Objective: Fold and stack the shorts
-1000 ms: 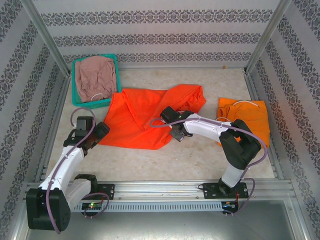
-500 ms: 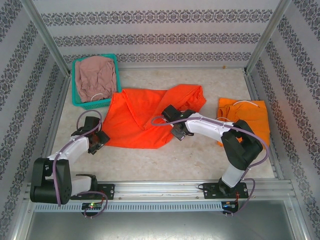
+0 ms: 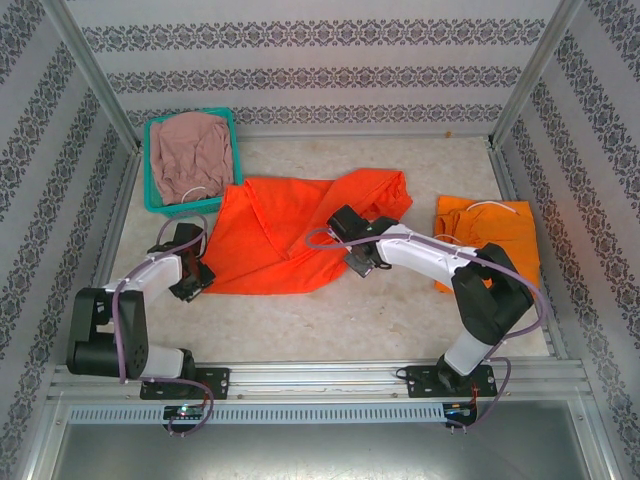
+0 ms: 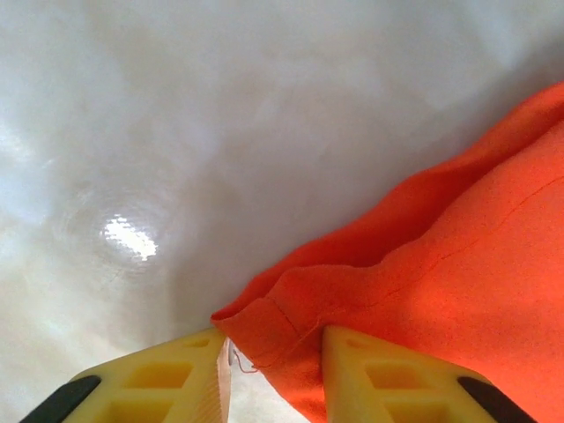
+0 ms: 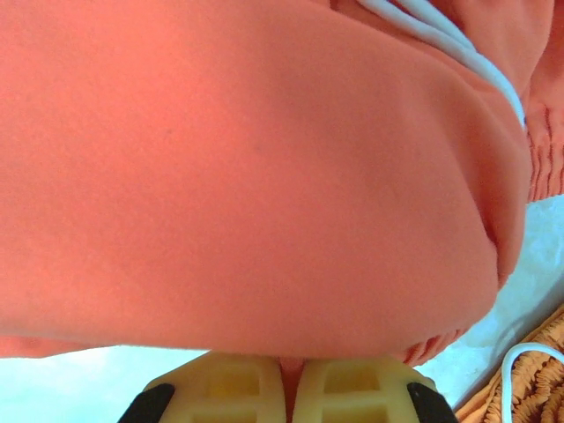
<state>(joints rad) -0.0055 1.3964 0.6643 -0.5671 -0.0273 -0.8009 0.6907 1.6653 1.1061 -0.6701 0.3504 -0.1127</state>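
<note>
The red-orange shorts (image 3: 290,235) lie spread across the middle of the table. My left gripper (image 3: 198,272) is low at their near left corner. In the left wrist view that hemmed corner (image 4: 264,322) sits between the yellow fingers of the left gripper (image 4: 273,339), with a slit of table still showing beside the left finger. My right gripper (image 3: 358,262) is shut on the near right edge; the cloth (image 5: 247,176) bulges over the closed right gripper (image 5: 286,361), and its white drawstring (image 5: 441,35) shows. The yellow-orange shorts (image 3: 495,235) lie folded at the right. The dusty pink shorts (image 3: 192,155) sit in the basket.
The teal mesh basket (image 3: 190,207) stands at the back left, touching the red-orange cloth. Metal frame posts and patterned walls enclose the table. Bare tabletop (image 3: 330,320) runs along the near edge in front of the shorts.
My left arm has swung down and in to the shorts' near left corner, and its jaws have narrowed around it. The right gripper has barely moved, still holding cloth.
</note>
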